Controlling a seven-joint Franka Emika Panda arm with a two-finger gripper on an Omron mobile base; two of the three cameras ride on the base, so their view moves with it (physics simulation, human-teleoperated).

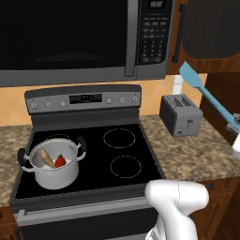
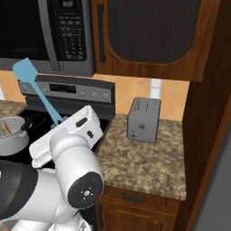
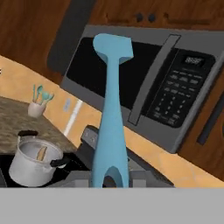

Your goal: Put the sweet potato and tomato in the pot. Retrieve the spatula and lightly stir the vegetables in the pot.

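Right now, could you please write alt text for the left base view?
A steel pot on the stove's front-left burner holds a sweet potato and tomato. At right, a blue spatula is raised above the counter near a toaster.

The left base view is taken from behind the arm, on its left, facing forward and down onto the stove (image 1: 84, 154), with the pot (image 1: 52, 164) near and the toaster (image 1: 180, 114) further right. The right base view is taken from behind on the right, close over the arm, facing the worktop (image 2: 149, 158) corner and toaster (image 2: 144, 119). Stove, microwave (image 2: 45, 31), toaster and spatula (image 2: 36, 88) are shared by both. The hand view is tilted, looking along the spatula (image 3: 111, 113) toward the microwave (image 3: 144, 87), the pot (image 3: 33, 162) seen far off.
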